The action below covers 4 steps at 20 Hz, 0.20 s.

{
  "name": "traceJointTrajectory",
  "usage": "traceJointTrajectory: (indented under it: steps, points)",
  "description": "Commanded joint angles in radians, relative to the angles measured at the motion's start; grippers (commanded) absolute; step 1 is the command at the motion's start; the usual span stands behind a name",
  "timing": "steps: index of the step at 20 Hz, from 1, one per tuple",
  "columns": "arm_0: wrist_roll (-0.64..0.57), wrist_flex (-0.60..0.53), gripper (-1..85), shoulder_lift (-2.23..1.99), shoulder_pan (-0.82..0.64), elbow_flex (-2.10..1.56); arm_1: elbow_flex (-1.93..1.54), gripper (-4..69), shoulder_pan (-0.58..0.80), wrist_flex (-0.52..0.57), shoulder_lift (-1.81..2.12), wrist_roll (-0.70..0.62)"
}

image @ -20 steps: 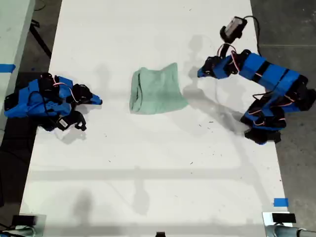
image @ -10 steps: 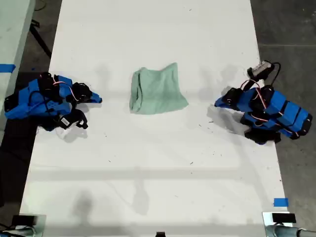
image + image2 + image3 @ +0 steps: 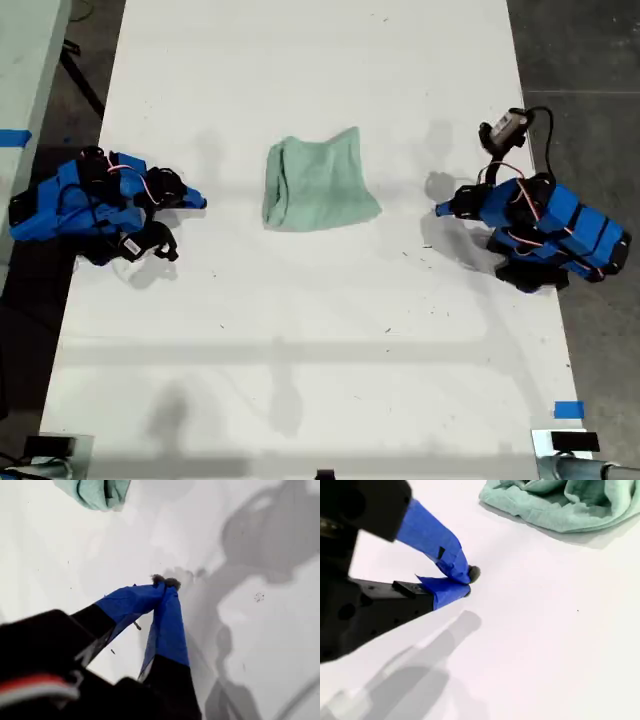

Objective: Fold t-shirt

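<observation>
The pale mint-green t-shirt [image 3: 318, 185] lies folded into a small bundle at the middle of the white table [image 3: 300, 330]. My first gripper [image 3: 440, 210] rests low at the exterior view's right, shut and empty, a short gap from the shirt's near corner [image 3: 95, 492]. Its blue fingertips [image 3: 165, 581] touch above the table. My second gripper [image 3: 200, 204] sits at the exterior view's left, also shut on nothing, pointing at the shirt's rolled edge [image 3: 560, 502]. Its tips [image 3: 469, 580] meet just above the white surface. Neither gripper touches the cloth.
Both blue arms are folded low near the table's side edges in the exterior view. A blue tape mark [image 3: 568, 409] sits at that view's lower right, another [image 3: 12, 137] on a grey surface at its left. Dark floor surrounds the table.
My first arm has pulled back from beside the shirt toward the exterior view's right and folded down low. The shirt and my second arm have not moved.
</observation>
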State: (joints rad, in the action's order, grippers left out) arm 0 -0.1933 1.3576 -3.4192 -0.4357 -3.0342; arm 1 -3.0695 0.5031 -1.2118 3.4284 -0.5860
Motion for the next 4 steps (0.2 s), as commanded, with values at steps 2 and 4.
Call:
traceJointTrajectory:
  steps: [2, 4]
  points:
    - [-0.002, 0.003, 0.3, -0.005, 0.008, 0.008, 0.005, -0.7, -0.011, -0.003, 0.005, -0.018]
    - [-0.002, 0.003, 0.3, -0.005, 0.008, 0.008, 0.005, -0.7, -0.011, -0.003, 0.005, -0.018]
